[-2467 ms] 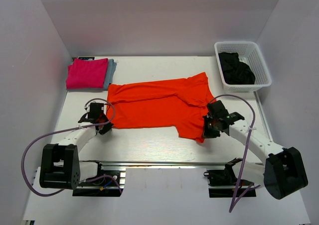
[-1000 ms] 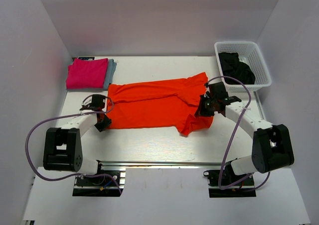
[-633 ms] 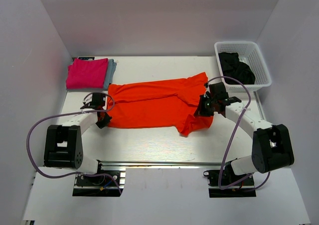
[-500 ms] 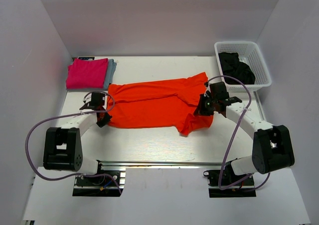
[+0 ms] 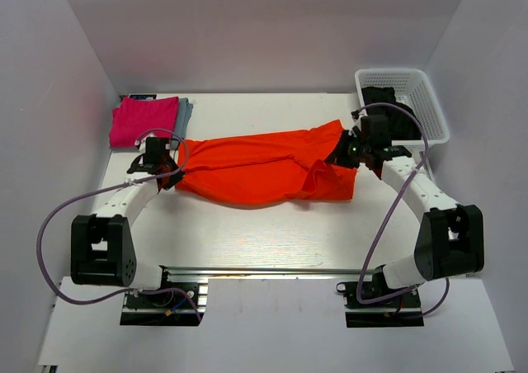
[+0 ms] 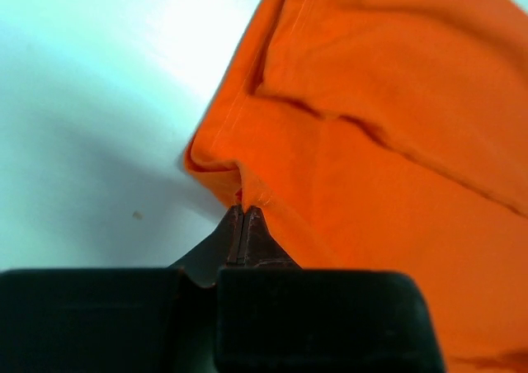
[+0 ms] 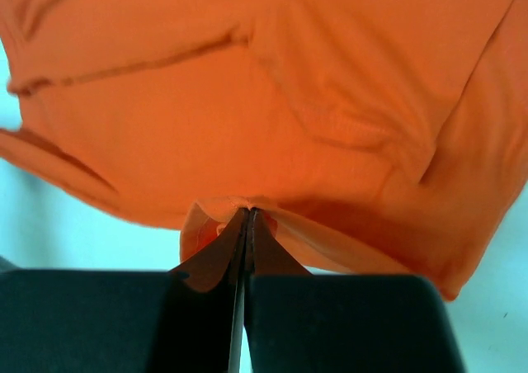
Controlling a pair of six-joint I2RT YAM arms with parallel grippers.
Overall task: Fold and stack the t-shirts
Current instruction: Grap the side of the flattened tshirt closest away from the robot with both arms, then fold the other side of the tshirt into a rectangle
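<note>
Scene: I am running both arms from afar, and the orange t-shirt (image 5: 264, 171) is stretched between them across the middle of the table (image 5: 272, 233), from 9 o'clock to 3 o'clock, its near edge sagging toward 6 o'clock
Left gripper (image 5: 162, 165): jaws pinched tight on the shirt's hem corner at 9 o'clock, a small tuck of cloth bunched at the tips
Right gripper (image 5: 351, 152): jaws closed on a pinch of orange cloth near 3 o'clock, just beside the basket (image 5: 435, 105)
Stack: the magenta-pink t-shirt (image 5: 144, 121) lies folded at 10 o'clock on the light blue-grey t-shirt (image 5: 184, 117), right next to the orange one
Basket: white lattice at 2 o'clock, a black t-shirt (image 5: 389, 113) heaped inside
Step, as I judge it: a lengthwise fold, with the held edge going over toward 12 o'clock
Doing it well: I move both grippers level and in step, with just enough pull to give a straight crease, lay the held edge on the far edge, and open only once the cloth rests flat
Watch: cloth is rucked near 3 o'clock and will want smoothing; either thin pinch could slip if I pull too hard
</note>
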